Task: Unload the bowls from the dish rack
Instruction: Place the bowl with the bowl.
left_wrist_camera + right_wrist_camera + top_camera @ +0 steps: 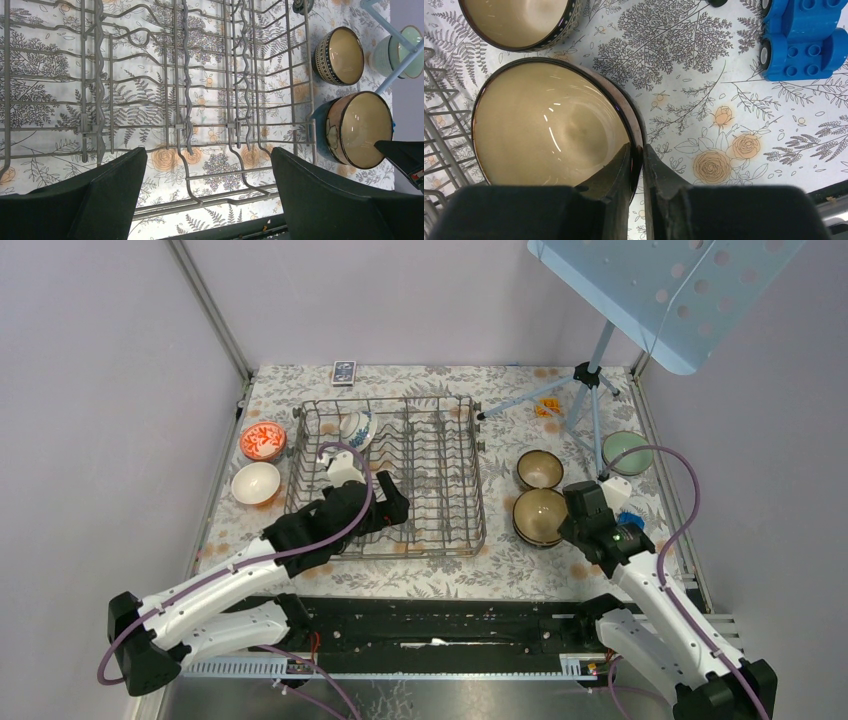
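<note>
Dish rack (440,470): grey wire, stands mid-tabletop (500,405) on a floral cloth. One bowl inside it, a blue-and-white bowl (356,427), set on edge among the tines near the far left corner.

Left claw (207,155): released, fingers spread wide, gripping nothing. It hangs over the near left part of the rack, with the arm reaching in from the near left. The wrist view looks down through the wires to the cloth below.

Right claw (636,149): at the large brown bowl (538,512), which sits nested in another bowl on the tabletop just right of the rack's near right corner. One finger sits inside the cream interior and the other against the dark outer wall, with the rim between them. The gap is narrow. Cannot tell whether the fingers pinch the rim or stand just off it.

Other bowls already out of the rack, all upright on the tabletop:
- patterned brown bowl (540,468), just beyond the large brown bowl, close beside it
- green bowl (627,450), farther right, by a leg of a tripod (590,380)
- orange-red bowl (263,440) and white bowl (256,483), next to each other left of the rack

Blue toy car (804,37): on the cloth to the right of the large brown bowl, apart from it.
</note>
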Robot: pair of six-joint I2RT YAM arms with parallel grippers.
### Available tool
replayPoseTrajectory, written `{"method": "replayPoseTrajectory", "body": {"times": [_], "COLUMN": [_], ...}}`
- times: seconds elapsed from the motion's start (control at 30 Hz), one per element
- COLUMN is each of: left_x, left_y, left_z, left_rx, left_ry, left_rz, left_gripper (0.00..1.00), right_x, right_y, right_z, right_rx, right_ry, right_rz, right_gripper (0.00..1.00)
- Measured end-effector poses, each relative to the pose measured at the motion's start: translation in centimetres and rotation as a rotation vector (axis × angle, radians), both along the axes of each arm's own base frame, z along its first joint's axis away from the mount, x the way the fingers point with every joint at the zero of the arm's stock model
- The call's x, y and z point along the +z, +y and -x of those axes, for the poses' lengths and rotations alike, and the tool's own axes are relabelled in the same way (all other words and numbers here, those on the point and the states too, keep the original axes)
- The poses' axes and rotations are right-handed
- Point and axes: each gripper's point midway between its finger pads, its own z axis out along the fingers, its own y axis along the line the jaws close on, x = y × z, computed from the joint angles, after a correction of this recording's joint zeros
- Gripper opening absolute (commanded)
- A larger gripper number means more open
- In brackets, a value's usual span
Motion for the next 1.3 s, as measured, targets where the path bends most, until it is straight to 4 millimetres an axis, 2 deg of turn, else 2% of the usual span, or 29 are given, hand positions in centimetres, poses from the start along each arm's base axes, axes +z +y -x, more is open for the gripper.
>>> {"method": "replayPoseTrajectory", "body": {"times": [0.2,0.43,0.63,0.9,1.07,1.3], "left_x": [-0.1,-0.4,-0.4,-0.4,-0.5,-0.7], "left_y": [0.0,-0.2,-0.2,-0.2,-0.3,-0.5], "left_z": [0.0,0.0,0.0,0.0,0.0,-0.1], "left_rx": [-0.001,-0.005,-0.006,-0.006,-0.009,-0.017], "left_ry": [0.002,0.012,0.012,0.012,0.013,0.008], "left_rz": [0.0,-0.007,-0.007,-0.008,-0.011,-0.007], "left_gripper": [0.99,0.99,0.99,0.99,0.99,0.99], "right_x": [0.3,0.6,1.2,3.2,2.8,2.5], "right_y": [0.0,0.1,0.4,0.4,0.5,0.0], "right_z": [0.0,0.0,-0.2,-1.6,-2.5,-2.4], "right_rx": [0.0,0.003,0.009,0.065,0.117,0.133], "right_ry": [-0.01,-0.015,-0.029,-0.027,0.04,0.061], "right_rz": [-0.002,-0.014,-0.025,0.035,0.096,0.114], "right_gripper": [0.28,0.46,0.54,0.57,0.57,0.46]}}
